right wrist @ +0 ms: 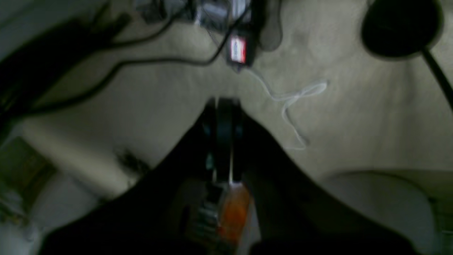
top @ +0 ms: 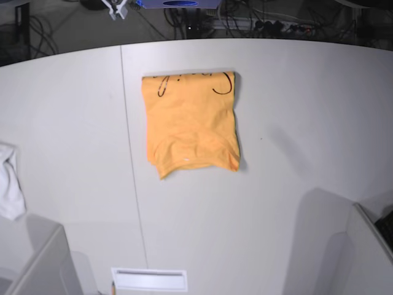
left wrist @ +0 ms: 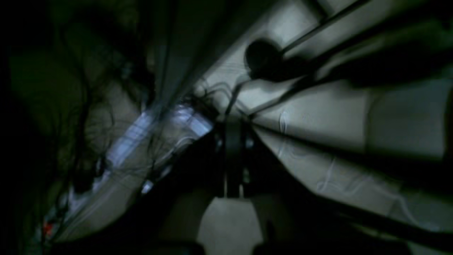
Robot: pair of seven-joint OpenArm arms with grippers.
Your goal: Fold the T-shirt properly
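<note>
On my base view I see the large light-orange cotton T-shirt (top: pixel 191 123) lying folded into a soft, nearly square packet on the smooth pale grey desk (top: pixel 295 123), a little toward 12 o'clock from the desk's middle. Thin black script marks run along its edge at 12 o'clock, and the curved collar shows near the edge at 6 o'clock. The cloth lies flat with small wrinkles. A small crumpled white cloth (top: pixel 10 181) rests at 9 o'clock, well apart from the T-shirt. A thin straight seam (top: pixel 130 153) crosses the desk just beside the shirt's 9 o'clock side.

No arm appears in the base view. In the dark, blurred wrist views the left end effector (left wrist: pixel 233 166) and the right end effector (right wrist: pixel 223 141) both have their jaws together, holding nothing, above a pale floor with black cables (right wrist: pixel 106 71).
</note>
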